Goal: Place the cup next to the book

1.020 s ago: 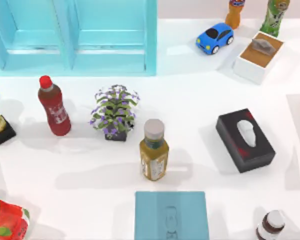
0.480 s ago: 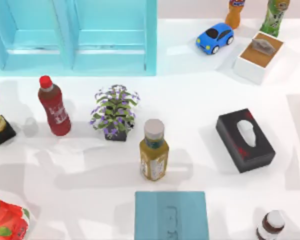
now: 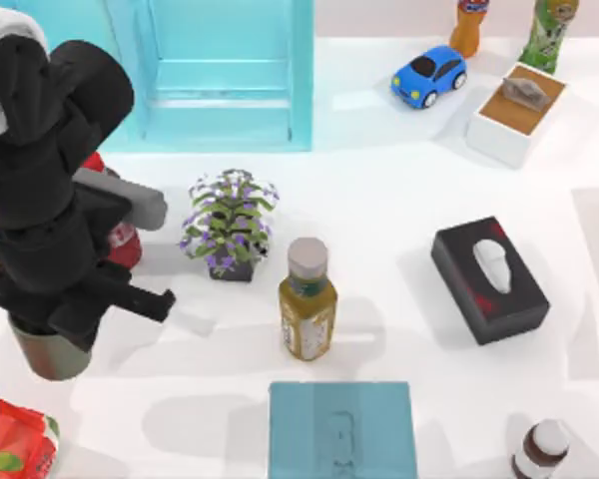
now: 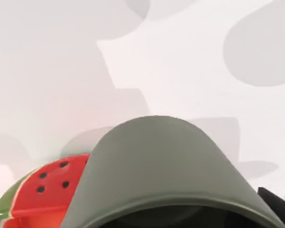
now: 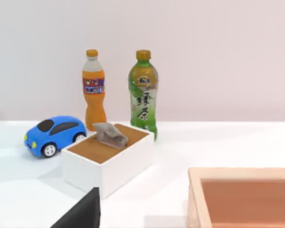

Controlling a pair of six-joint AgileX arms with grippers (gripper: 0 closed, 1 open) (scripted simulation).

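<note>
The cup [image 3: 42, 351], a dark olive-grey tumbler, hangs under my left arm at the table's left side, above the surface. My left gripper [image 3: 52, 327] is shut on it, and the black wrist hides most of the fingers. The left wrist view has the cup's [image 4: 161, 171] rim and wall close up. The book [image 3: 341, 429], flat and teal-blue, lies at the front middle edge, well to the right of the cup. My right arm is parked off to the right.
A watermelon slice [image 3: 10, 439] lies just in front of the cup. A red bottle [image 3: 122, 239], a potted plant [image 3: 230, 222] and a tea bottle [image 3: 306, 299] stand behind cup and book. A black tissue box [image 3: 489, 279] lies right; a blue cabinet [image 3: 230, 70] stands behind.
My left arm has come into the top view from the left, carrying the cup; before, only its shadows lay on the table. Nothing on the table has moved.
</note>
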